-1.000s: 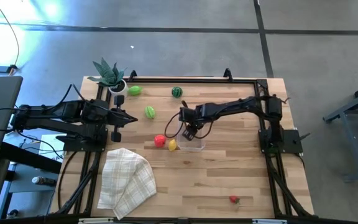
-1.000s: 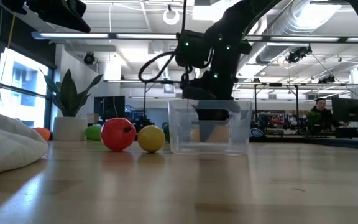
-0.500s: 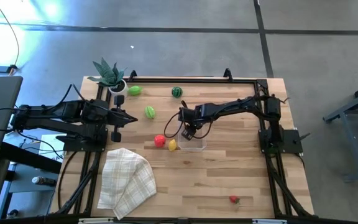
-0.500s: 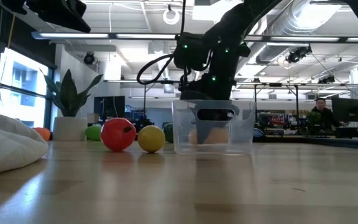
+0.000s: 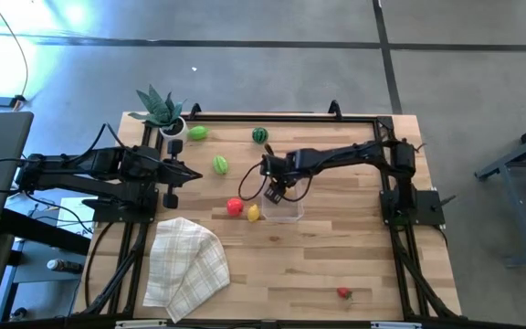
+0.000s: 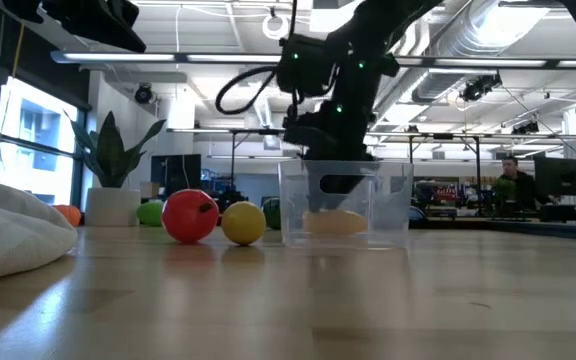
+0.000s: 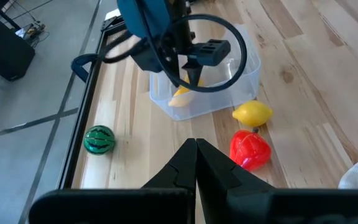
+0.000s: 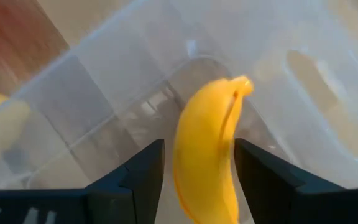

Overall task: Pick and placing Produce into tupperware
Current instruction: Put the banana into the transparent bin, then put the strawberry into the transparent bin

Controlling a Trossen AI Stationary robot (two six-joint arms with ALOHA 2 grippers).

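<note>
Opening inside the tub (image 5: 283, 209), the right claw (image 8: 197, 171) has let go of a banana (image 8: 207, 149): half a second ago the low view showed the fruit up between its fingers, and now it lies on the tub floor (image 6: 334, 222) with the claw's tips still below the rim, jaws part open on either side of it and not touching. That reads as one piece of produce delivered, so the arm is likely free to go for another. The tub sits mid-table, holding only the banana as far as can be seen. Just left of it lie a lemon (image 5: 253, 213) and a red fruit (image 5: 235, 206), touching or nearly so. Farther off are a light green fruit (image 5: 220, 164), a melon (image 5: 259, 135) and another green piece (image 5: 197, 133) by the plant (image 5: 161, 110); a small red piece (image 5: 343, 292) lies near the near edge. The left claw (image 7: 196, 163) waits at the table's left, pinched empty.
</note>
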